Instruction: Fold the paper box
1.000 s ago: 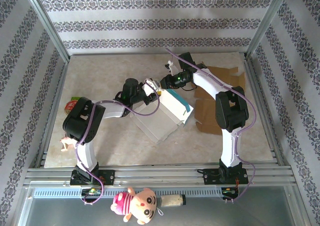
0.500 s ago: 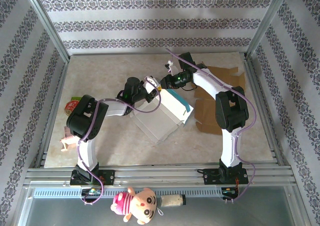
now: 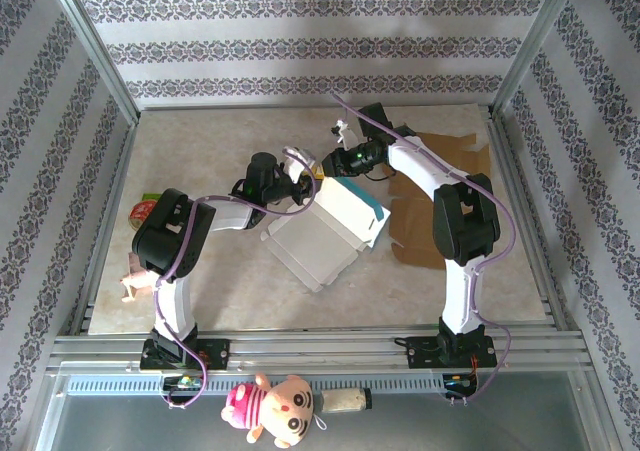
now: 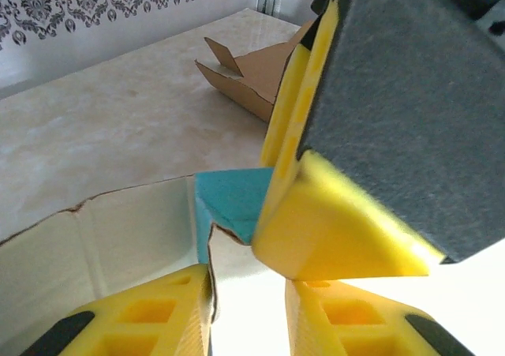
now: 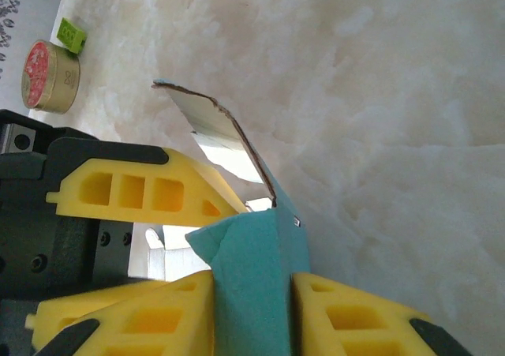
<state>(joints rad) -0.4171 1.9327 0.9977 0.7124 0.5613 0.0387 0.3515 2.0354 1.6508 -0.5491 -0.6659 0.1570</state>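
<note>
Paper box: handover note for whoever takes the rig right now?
Right pincer: shut on the teal flap of the paper box.
Left pincer: at the same corner, astride the white wall; can't tell whether it is gripping.
The box lies mid-table, partly folded and not yet fully formed.
Done: flap gripped.
Left: finish raising the walls, tuck the flaps, close.

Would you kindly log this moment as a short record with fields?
box: white with teal flap, partly folded, mid-table
left gripper: at box's white edge; grip unclear
right gripper: teal flap between its jaws; grip unclear
cardboard: brown, flat, right of box
tin: red lid, table's left edge
</note>
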